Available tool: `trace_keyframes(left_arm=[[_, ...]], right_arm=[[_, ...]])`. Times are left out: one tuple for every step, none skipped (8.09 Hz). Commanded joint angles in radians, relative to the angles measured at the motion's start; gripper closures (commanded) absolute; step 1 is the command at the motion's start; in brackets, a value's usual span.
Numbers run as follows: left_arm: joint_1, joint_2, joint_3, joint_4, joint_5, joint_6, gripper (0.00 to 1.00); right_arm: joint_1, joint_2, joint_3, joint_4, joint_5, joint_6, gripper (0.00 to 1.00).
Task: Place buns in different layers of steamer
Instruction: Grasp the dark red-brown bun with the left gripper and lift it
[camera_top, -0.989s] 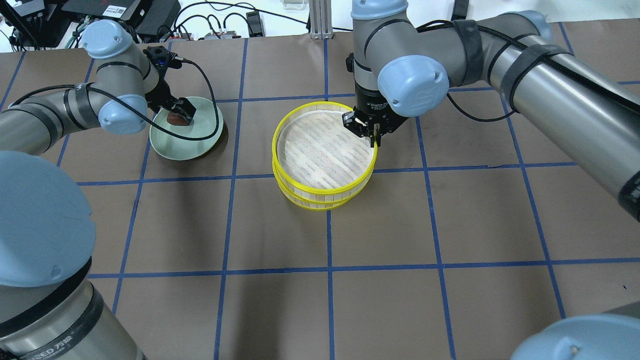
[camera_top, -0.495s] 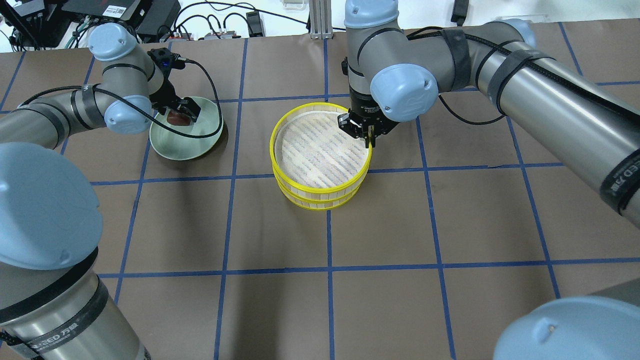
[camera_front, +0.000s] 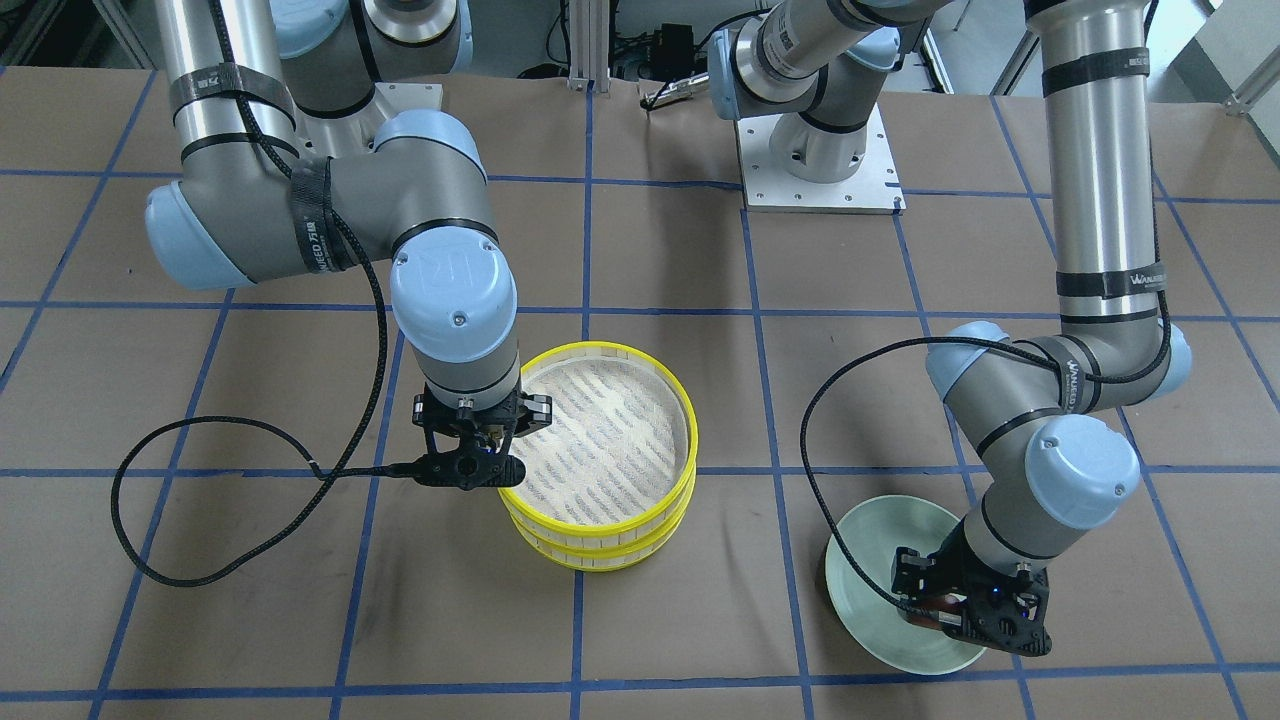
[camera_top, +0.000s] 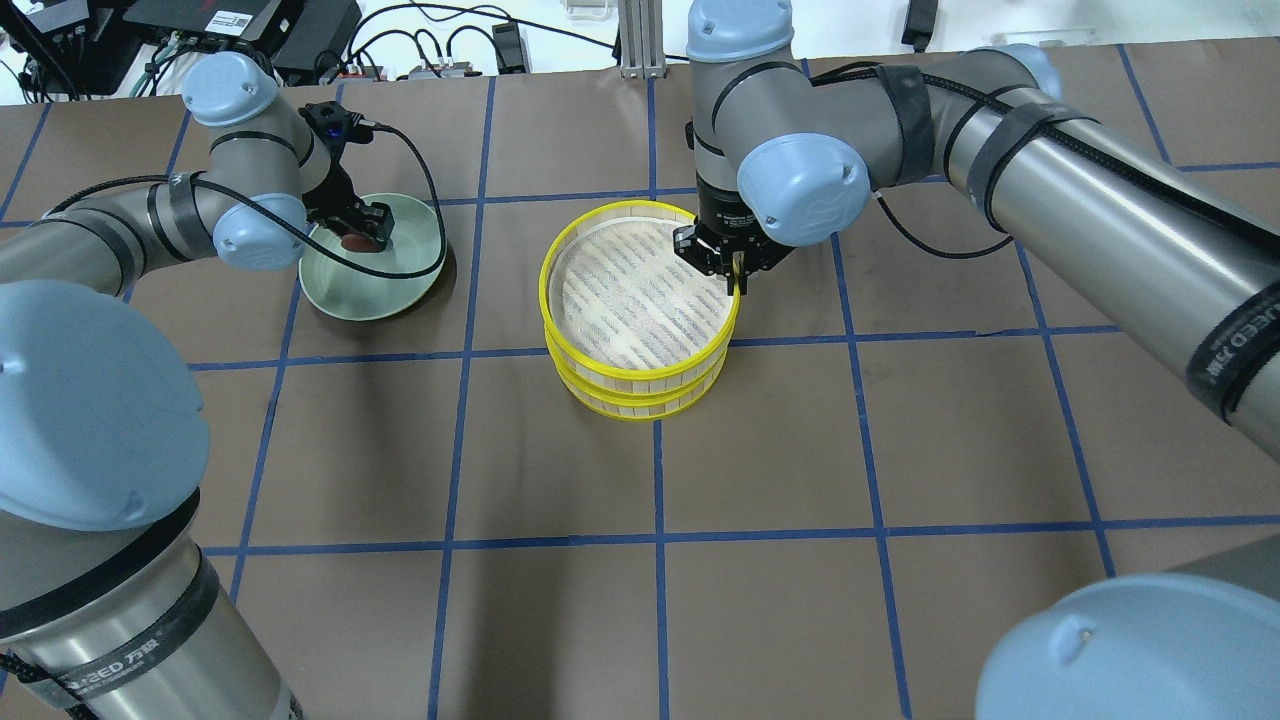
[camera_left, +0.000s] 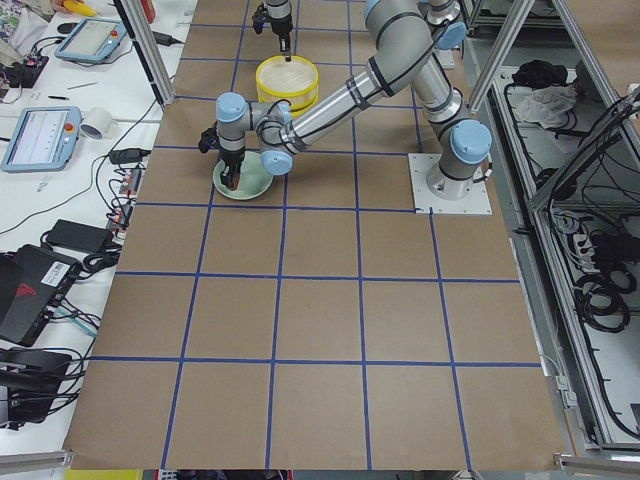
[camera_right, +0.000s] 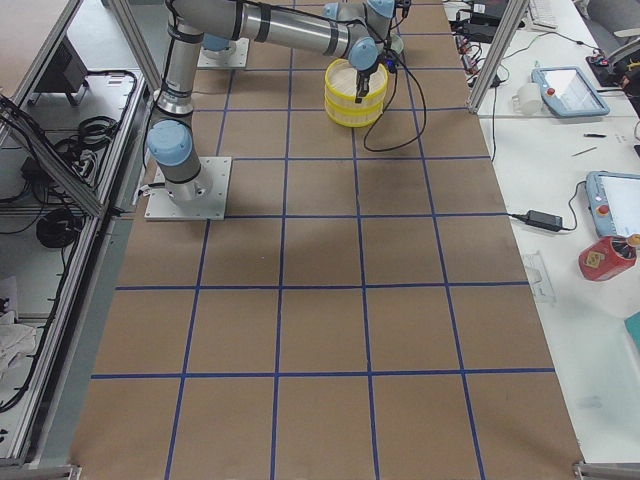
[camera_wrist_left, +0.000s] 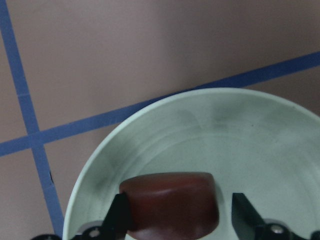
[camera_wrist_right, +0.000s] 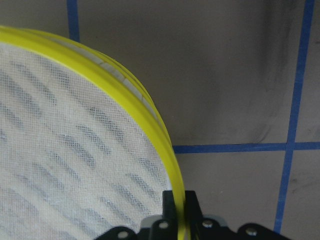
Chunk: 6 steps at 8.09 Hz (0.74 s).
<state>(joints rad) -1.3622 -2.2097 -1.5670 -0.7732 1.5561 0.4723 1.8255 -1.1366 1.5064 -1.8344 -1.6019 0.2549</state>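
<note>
A dark reddish-brown oblong bun (camera_wrist_left: 170, 202) lies on a pale green round plate (camera_wrist_left: 225, 135), well off to the left of the steamer. The left gripper (camera_wrist_left: 181, 210) is lowered over it, jaws spread to either side. One finger sits against the bun's end and the other stands clear of it, so nothing is gripped yet. The straddle looks like the set-up for a pinch along the bun's length. No other bun can be seen in any view.

At the middle of the brown paper-covered table with its blue tape grid (camera_top: 900, 450), two round steamer trays are stacked. The upper yellow-rimmed tray with a striped whitish mesh floor (camera_top: 620, 290) sits slightly askew on the matching lower yellow-rimmed tray (camera_top: 640, 405). The right gripper (camera_wrist_right: 179, 210) has closed on the upper tray's yellow rim at the side nearest its own arm, with one finger inside the wall and one outside. That hold appears meant for setting the top layer down onto the lower tray. The upper tray rests on the lower one. The upper tray's floor is bare, and the upper tray hides the lower tray's floor.
</note>
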Motion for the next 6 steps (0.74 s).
trace_keyframes(left_arm=[[0.000, 0.015, -0.001, -0.006, -0.004, -0.006, 1.00], [-0.002, 0.037, -0.002, -0.017, -0.004, -0.009, 1.00], [-0.003, 0.073, -0.004, -0.070, -0.033, -0.020, 1.00], [-0.014, 0.120, -0.005, -0.149, -0.066, -0.058, 1.00], [-0.041, 0.171, -0.011, -0.217, -0.068, -0.069, 1.00], [-0.073, 0.214, -0.013, -0.260, -0.065, -0.070, 1.00]], right_arm=[[0.001, 0.003, 0.000, -0.006, 0.000, 0.027, 0.96], [0.003, 0.006, 0.000, -0.006, 0.000, 0.038, 0.96], [0.005, 0.008, 0.000, -0.006, 0.000, 0.059, 0.96], [0.005, 0.009, -0.002, -0.006, 0.000, 0.063, 0.96], [0.008, 0.011, -0.002, -0.006, 0.002, 0.070, 0.96], [0.008, 0.011, -0.002, -0.011, 0.002, 0.070, 0.96]])
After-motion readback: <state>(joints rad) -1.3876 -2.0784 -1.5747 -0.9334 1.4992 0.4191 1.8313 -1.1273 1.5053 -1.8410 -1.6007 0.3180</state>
